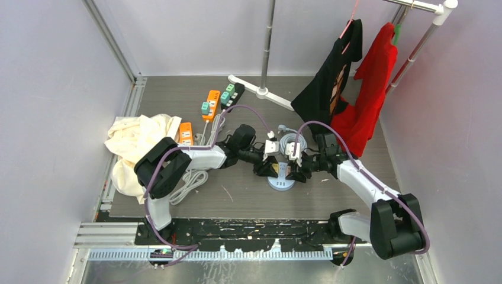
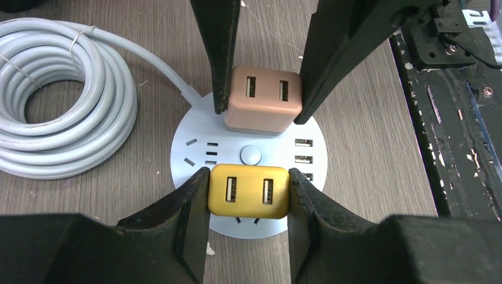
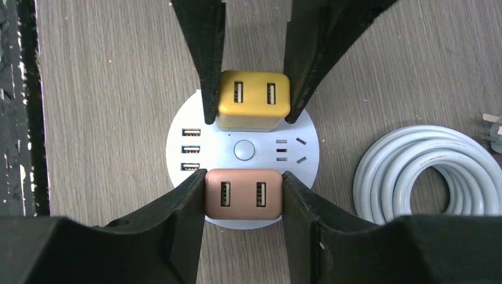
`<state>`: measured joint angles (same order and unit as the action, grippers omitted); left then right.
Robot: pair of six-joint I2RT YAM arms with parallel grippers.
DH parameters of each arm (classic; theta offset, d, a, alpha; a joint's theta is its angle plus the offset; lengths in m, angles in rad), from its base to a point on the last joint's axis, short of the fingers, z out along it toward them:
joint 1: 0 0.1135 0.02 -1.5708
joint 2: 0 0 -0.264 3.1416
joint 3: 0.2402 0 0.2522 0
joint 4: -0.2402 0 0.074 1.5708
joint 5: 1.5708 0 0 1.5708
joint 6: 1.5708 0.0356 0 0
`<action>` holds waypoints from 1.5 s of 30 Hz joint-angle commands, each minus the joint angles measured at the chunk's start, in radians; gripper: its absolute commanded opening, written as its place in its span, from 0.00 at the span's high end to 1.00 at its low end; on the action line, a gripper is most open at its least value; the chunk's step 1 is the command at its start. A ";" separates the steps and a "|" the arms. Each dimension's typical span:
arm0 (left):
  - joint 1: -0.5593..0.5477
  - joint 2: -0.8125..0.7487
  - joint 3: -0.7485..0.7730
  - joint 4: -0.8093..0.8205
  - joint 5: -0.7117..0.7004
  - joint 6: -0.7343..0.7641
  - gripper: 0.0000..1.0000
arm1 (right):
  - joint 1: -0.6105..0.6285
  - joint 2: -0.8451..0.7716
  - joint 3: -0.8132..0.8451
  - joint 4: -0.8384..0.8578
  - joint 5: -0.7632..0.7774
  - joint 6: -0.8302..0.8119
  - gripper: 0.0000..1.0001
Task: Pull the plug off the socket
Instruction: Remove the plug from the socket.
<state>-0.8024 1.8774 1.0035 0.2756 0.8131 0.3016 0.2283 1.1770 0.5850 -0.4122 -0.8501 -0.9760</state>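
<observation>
A round white socket [image 2: 195, 160] lies flat on the wood-grain table and carries two square USB plugs. My left gripper [image 2: 248, 177] is shut on the yellow plug [image 2: 248, 190], one finger pressed to each side. My right gripper [image 3: 244, 177] is shut on the copper-pink plug [image 3: 243, 194] in the same way. Each wrist view also shows the other gripper's fingers [image 2: 216, 53] clamping the opposite plug. Both plugs sit against the socket's face [image 3: 260, 139]. In the top view the two grippers meet nose to nose over the socket [image 1: 281, 184].
The socket's white cable lies coiled [image 2: 112, 100] beside it. Orange power strips [image 1: 211, 105] and a cream cloth [image 1: 133, 142] lie to the left. A rack's foot [image 1: 260, 92] with a black shirt [image 1: 331, 89] and a red shirt [image 1: 370, 89] stands at the back right. A black rail [image 2: 450, 118] runs along the near edge.
</observation>
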 commanded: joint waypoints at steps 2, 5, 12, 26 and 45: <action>0.000 0.103 -0.025 -0.250 -0.127 0.011 1.00 | 0.083 -0.056 -0.016 0.031 -0.069 -0.012 0.99; 0.000 0.113 -0.015 -0.263 -0.128 0.005 1.00 | 0.098 -0.028 -0.011 0.176 -0.071 0.121 0.99; 0.000 0.114 -0.033 -0.245 -0.134 -0.023 1.00 | 0.035 0.005 0.031 0.271 -0.071 0.228 0.99; -0.001 0.132 -0.018 -0.277 -0.148 -0.006 1.00 | 0.029 -0.072 -0.033 -0.016 -0.031 -0.103 0.99; -0.004 0.124 -0.021 -0.323 -0.173 -0.011 1.00 | -0.096 -0.088 -0.022 -0.103 -0.027 -0.174 0.99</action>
<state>-0.8097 1.9129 1.0546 0.2611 0.7818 0.2947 0.1379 1.1591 0.5674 -0.3977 -0.8875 -0.9920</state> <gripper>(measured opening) 0.432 0.506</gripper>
